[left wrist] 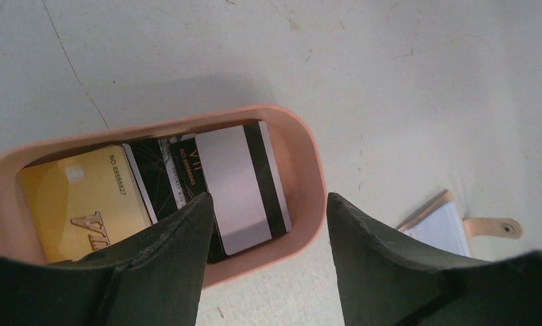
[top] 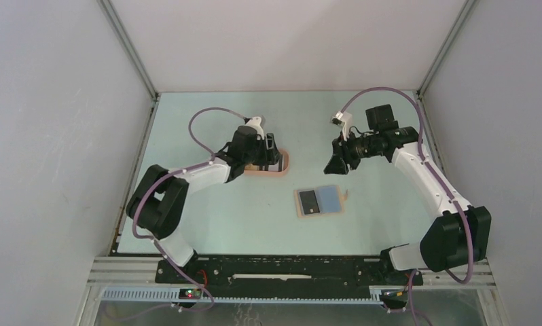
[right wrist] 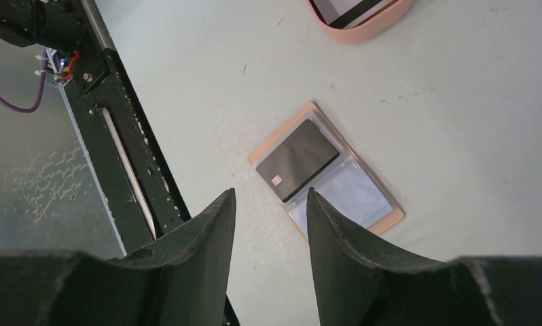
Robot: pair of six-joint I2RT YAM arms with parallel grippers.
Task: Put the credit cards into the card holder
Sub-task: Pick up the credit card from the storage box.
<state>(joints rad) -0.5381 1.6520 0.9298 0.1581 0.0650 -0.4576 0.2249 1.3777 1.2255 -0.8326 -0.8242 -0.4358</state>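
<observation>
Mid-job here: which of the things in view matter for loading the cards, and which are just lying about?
Job: yellow card, black patterned card and striped card, all in the peach tray; dark card on the open card holder.
Just there: the peach tray itself; the black rail at the near edge.

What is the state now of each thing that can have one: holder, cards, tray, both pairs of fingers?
card holder: unfolded, flat on the table.
black card: lying on one page of the holder.
tray: holds yellow card, second black card and grey striped card, overlapping.
left fingers: open, empty, above the tray.
right fingers: open, empty, above the table.
</observation>
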